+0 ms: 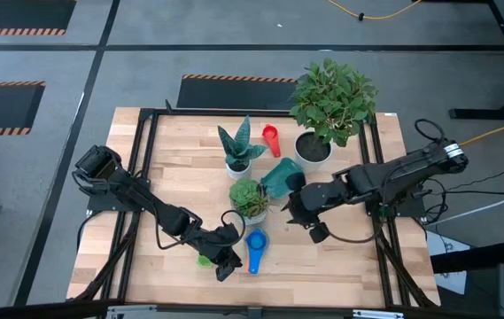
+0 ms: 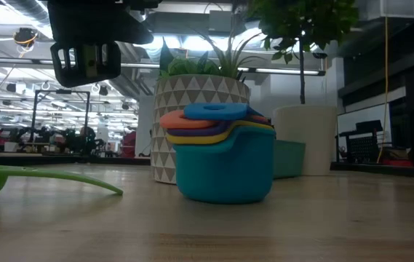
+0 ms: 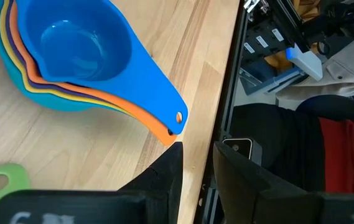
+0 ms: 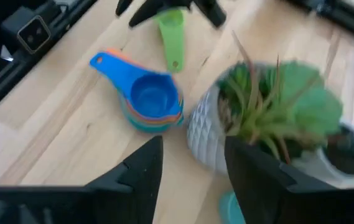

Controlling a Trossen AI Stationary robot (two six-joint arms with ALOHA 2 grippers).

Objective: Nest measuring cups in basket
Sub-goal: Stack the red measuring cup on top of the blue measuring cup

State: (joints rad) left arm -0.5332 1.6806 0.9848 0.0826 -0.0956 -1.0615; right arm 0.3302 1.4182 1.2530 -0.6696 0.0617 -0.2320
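Left claw (image 1: 227, 264) hangs released, holding nothing, right over the green cup (image 4: 172, 30) lying beside the nested stack (image 3: 71, 59) on the desk; drop straight down, pinch the handle

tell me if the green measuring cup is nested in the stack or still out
Out. The green measuring cup lies alone on the table beside the nested stack, whose top cup is blue.

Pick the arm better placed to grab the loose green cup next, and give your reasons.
Left. Its claw hangs open and empty right beside the green cup near the table's front edge. The right claw, also open and empty, sits farther off by the teal basket, beyond the stacked cups.
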